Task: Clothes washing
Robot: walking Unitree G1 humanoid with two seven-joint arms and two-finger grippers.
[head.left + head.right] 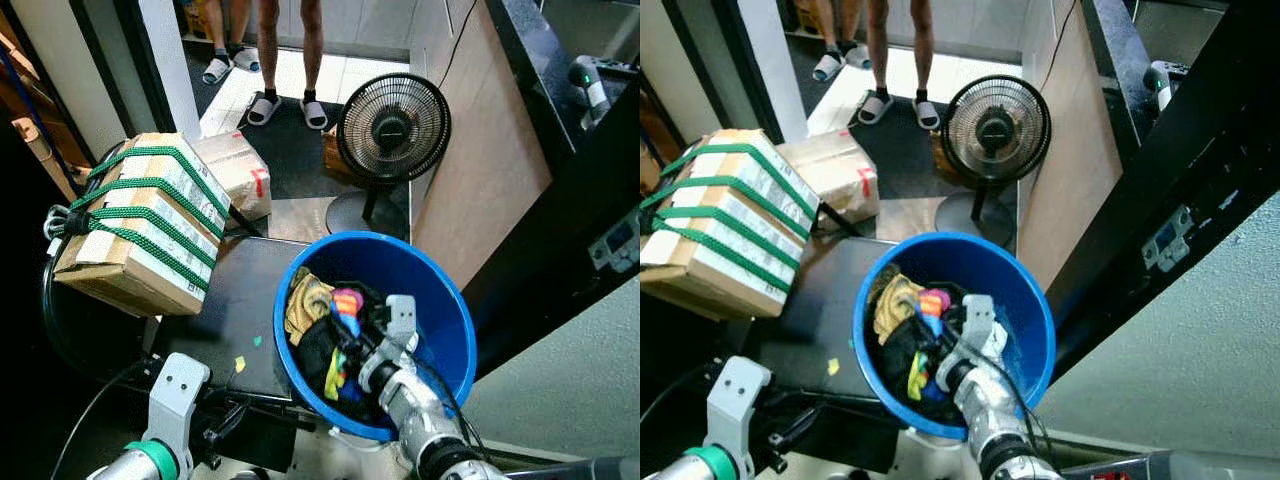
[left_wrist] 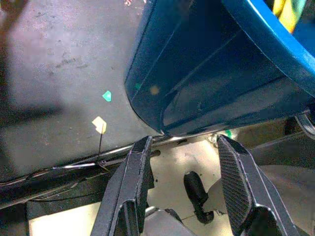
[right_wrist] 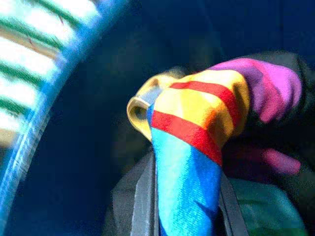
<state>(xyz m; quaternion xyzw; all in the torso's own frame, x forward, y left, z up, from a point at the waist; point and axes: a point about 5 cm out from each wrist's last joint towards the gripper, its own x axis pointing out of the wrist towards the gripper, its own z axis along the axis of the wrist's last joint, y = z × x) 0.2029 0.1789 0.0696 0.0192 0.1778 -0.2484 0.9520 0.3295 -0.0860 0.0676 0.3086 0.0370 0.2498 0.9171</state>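
A blue bucket (image 1: 455, 330) stands in front of the robot, on the right side of a dark flat platform (image 1: 225, 300). Inside the bucket lies a pile of clothes (image 1: 325, 335): a yellowish piece on the left, dark pieces in the middle, and a striped garment (image 3: 197, 132) with blue, red, yellow and purple bands on top.

The right gripper (image 3: 184, 196) is down inside the bucket, among the clothes. In the right wrist view its two black fingers (image 3: 145, 201) stand on both sides of the blue part of the garment and press on it, so the garment is pinched between them and its coloured end stands up above the fingers.

The left gripper (image 2: 184, 162) is low on the near left, outside the bucket, just beside the bottom of its wall. Its fingers are spread apart with nothing between them. Two small scraps of paper (image 2: 100, 124), one green and one pale yellow, lie on the dark platform near it.

On the left of the platform rests a cardboard box (image 1: 140, 220) tied with green straps, and a second box (image 1: 235, 170) sits beyond it. Farther away a black floor fan (image 1: 392, 128) stands beside a wooden panel (image 1: 490, 150). At the far end two people (image 1: 290, 60) in slippers stand on the tiled floor; I see their legs.
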